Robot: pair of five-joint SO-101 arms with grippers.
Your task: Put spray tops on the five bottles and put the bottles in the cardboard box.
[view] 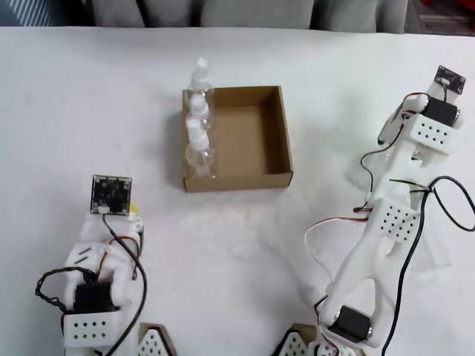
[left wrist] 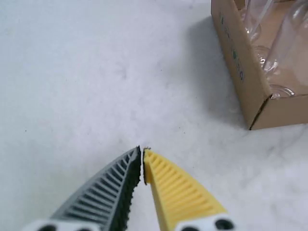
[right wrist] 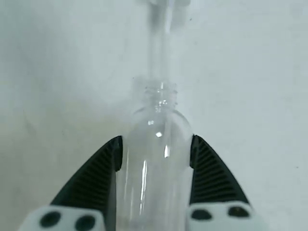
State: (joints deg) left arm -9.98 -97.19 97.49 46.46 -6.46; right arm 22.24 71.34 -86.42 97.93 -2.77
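Observation:
A clear, uncapped bottle point(right wrist: 155, 159) sits between the black fingers of my right gripper point(right wrist: 156, 139), which is shut on its body, neck pointing away. Just beyond the neck, a white spray top point(right wrist: 166, 6) lies on the table with its thin tube point(right wrist: 161, 43) running toward the bottle mouth. The cardboard box point(view: 274, 133) stands mid-table with a row of capped bottles point(view: 199, 126) along its left wall. My left gripper point(left wrist: 142, 150) is shut on nothing, low over the bare table short of the box corner point(left wrist: 250, 91).
The white table point(view: 89, 111) is bare to the left of the box and in front of it. The right half of the box floor point(view: 252, 137) is free. The right arm point(view: 393, 215) and its cables stretch along the table's right side.

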